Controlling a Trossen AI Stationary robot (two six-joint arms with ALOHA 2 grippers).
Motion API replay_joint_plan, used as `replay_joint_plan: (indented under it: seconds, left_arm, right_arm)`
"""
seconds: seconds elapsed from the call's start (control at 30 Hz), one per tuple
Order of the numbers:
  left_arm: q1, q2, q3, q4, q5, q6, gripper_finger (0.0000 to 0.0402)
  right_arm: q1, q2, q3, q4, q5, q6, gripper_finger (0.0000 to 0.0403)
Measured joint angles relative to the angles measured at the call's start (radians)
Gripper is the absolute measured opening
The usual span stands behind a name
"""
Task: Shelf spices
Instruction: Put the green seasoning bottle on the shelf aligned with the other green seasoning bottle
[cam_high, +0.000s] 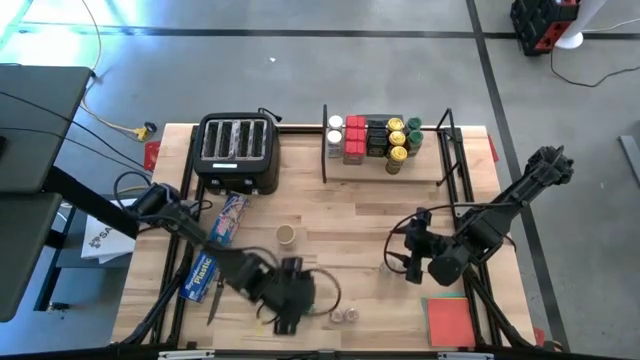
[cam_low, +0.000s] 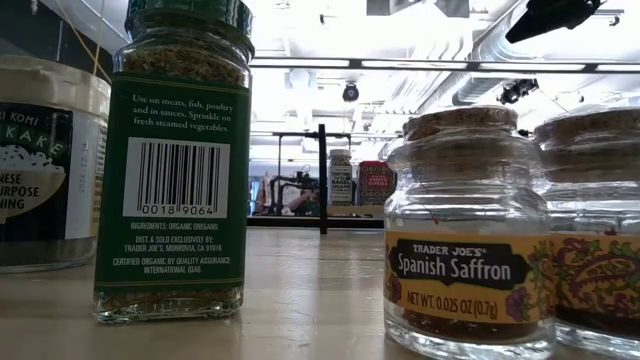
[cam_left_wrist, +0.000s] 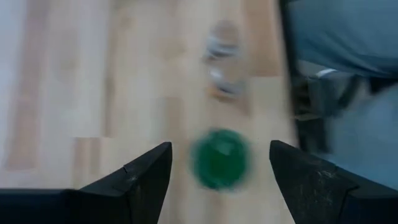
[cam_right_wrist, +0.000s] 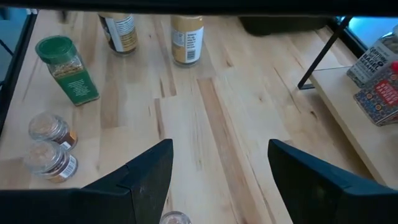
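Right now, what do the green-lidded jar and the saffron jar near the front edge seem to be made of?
Green-lidded jar: clear, probably glass, the herbs showing through; glossy paper label, lid likely plastic. Saffron jar: thick clear glass by its glints, with what looks like a cork stopper.

A green-labelled spice jar (cam_low: 180, 160) is showing "Use on meats, fish, poultry" above barcode digits 0018 9064. A small clear jar (cam_low: 465, 235) is reading "TRADER JOE'S Spanish Saffron, NET WT. 0.025 OZ (0.7g)". A white container (cam_low: 45, 165) is showing cut-off letters "PURPOSE".
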Motion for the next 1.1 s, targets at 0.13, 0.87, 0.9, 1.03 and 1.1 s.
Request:
replay_joint_plan:
  seconds: [0.13,0.87,0.9,1.03,1.1]
  left_arm:
    - [-0.083,0.0,0.017,-0.055,0.027,-0.179,0.0266]
    - [0.108,0.183,-0.156,0.286,0.072,-0.076,0.0085]
    - [0.127,0.183,-0.156,0.309,0.061,-0.037,0.0082]
    - [0.203,0.182,-0.156,0.42,0.008,0.081,0.0074]
    - [0.235,0.182,-0.156,0.467,-0.028,0.12,0.0074]
  right_arm:
    - [0.0,0.0,0.0,0.001,0.028,-0.001,0.0256]
    - [0.006,0.0,0.0,0.066,0.05,-0.064,0.0256]
    - [0.006,0.0,0.0,0.066,0.05,-0.063,0.0256]
    - [0.006,0.0,0.0,0.07,0.051,-0.055,0.0256]
    - [0.006,0.0,0.0,0.077,0.051,-0.052,0.0256]
